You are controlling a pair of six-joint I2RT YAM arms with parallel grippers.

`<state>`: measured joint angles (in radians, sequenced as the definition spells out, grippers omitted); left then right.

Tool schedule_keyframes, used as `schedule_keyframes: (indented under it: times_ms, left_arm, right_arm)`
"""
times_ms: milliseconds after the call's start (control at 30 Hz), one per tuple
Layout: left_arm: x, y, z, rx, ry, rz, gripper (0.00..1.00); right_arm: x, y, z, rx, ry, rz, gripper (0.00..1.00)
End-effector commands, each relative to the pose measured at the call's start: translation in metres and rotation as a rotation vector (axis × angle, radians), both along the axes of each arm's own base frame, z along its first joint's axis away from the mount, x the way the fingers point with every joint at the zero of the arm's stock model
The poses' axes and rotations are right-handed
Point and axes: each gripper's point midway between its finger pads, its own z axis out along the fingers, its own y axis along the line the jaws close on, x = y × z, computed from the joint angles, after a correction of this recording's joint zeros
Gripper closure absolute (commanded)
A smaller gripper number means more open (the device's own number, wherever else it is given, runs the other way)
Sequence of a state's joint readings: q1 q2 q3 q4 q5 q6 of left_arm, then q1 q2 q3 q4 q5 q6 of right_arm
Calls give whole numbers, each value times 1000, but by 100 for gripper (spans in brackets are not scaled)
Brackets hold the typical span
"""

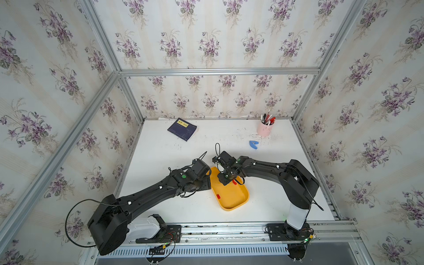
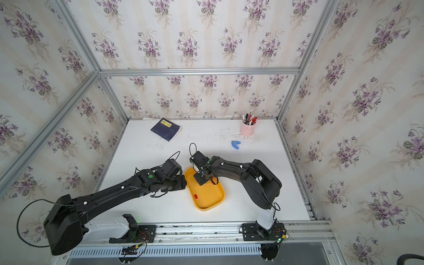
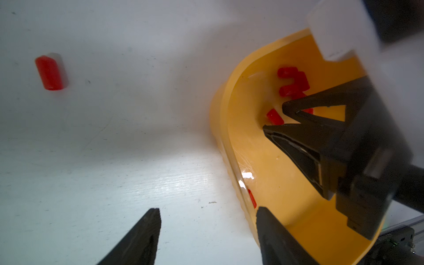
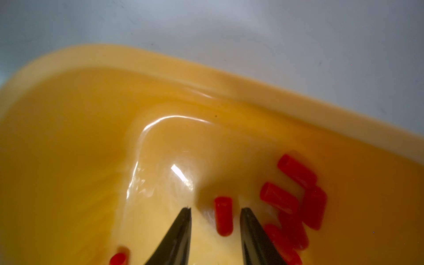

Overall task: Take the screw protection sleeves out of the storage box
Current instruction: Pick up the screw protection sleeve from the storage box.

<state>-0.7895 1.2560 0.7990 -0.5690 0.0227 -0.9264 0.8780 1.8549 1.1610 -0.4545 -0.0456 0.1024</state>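
Observation:
The yellow storage box lies mid-table in both top views. My right gripper is down inside its far end, open, with one red screw protection sleeve lying between the fingertips, a gap on each side. Several more sleeves are piled beside it, and another lies alone against the box's left wall. My left gripper is open and holds nothing; its jaws straddle the box's left rim. One sleeve lies outside on the white table.
A dark blue book lies at the back left. A pink pen cup stands at the back right, with a small blue object in front of it. Papered walls and aluminium posts close in the table.

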Motion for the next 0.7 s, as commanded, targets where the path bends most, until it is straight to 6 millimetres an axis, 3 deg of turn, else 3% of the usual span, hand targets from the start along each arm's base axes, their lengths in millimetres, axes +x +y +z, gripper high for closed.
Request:
schedule_keyframes:
  times_ms: [0,167,433,667]
  left_arm:
    - [0,4,-1,19,2,12,29]
    - [0,5,-2,21,3,10,29]
    - [2,3,-1,23,0,7,29]
    - [2,4,0,30,-2,2,29]
  right_arm:
    - [3,-1,-3,-17,-10,-4,61]
    - [1,-4,-11,-16,9,-17,64]
    - [-1,-6,-14,-12,33,-38,80]
    - [6,1,14,74,16,-82,82]
